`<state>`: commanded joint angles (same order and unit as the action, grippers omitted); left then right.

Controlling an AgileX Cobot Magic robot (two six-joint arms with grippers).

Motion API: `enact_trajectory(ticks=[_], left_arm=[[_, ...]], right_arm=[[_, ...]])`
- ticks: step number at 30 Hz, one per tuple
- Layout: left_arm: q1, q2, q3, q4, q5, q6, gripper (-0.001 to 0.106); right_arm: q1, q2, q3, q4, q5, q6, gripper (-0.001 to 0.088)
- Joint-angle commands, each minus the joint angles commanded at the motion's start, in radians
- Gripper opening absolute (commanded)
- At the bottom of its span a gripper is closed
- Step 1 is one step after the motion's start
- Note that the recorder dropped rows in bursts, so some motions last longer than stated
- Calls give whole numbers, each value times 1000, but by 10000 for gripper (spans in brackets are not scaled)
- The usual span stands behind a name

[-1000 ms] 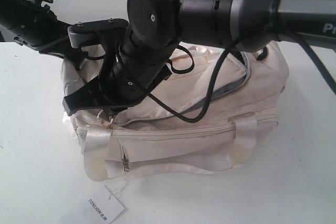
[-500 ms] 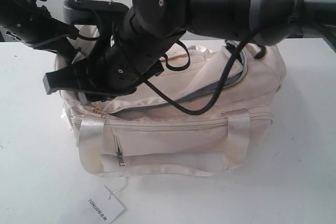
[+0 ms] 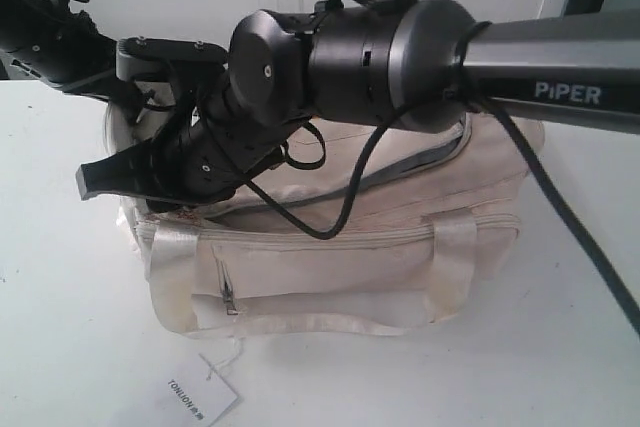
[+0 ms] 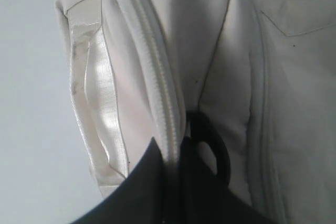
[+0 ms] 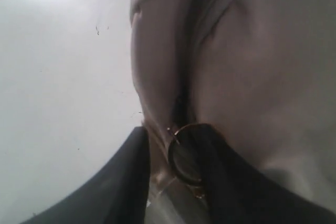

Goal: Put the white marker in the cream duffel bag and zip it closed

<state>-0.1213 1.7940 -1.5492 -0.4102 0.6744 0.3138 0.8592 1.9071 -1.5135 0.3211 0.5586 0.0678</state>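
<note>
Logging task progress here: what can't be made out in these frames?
White marker: in no view; whether it is inside the cream duffel bag is unknown.
Top zipper: exterior view, left end hidden by the right arm.
Right gripper: right wrist view blurred; its hold on the ring pull is unclear.
Left gripper: exterior view, behind the right arm.

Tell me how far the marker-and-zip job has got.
Done: no marker shows outside the bag, so it may be inside; unconfirmed. In hand: the left gripper pinches the bag by the zipper, and the right gripper holds the ring pull. Left: the top opening gapes, so zipping remains.
</note>
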Motion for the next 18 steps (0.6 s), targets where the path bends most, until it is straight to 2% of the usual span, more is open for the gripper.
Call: enact_trajectory(ticks=[1,2,4,10,18], left_arm=[[0,0,0,0,0,0,0],[0,0,0,0,0,0,0],[0,0,0,0,0,0,0],[0,0,0,0,0,0,0],[0,0,0,0,0,0,0]], right_arm=[[0,-5,0,0,0,0,204],[0,-14,0,0,0,0,107],[0,-42,0,-4,0,0,0],[0,-127,0,-8,8,-10,0],[0,-129,0,-8,208,-10,0]])
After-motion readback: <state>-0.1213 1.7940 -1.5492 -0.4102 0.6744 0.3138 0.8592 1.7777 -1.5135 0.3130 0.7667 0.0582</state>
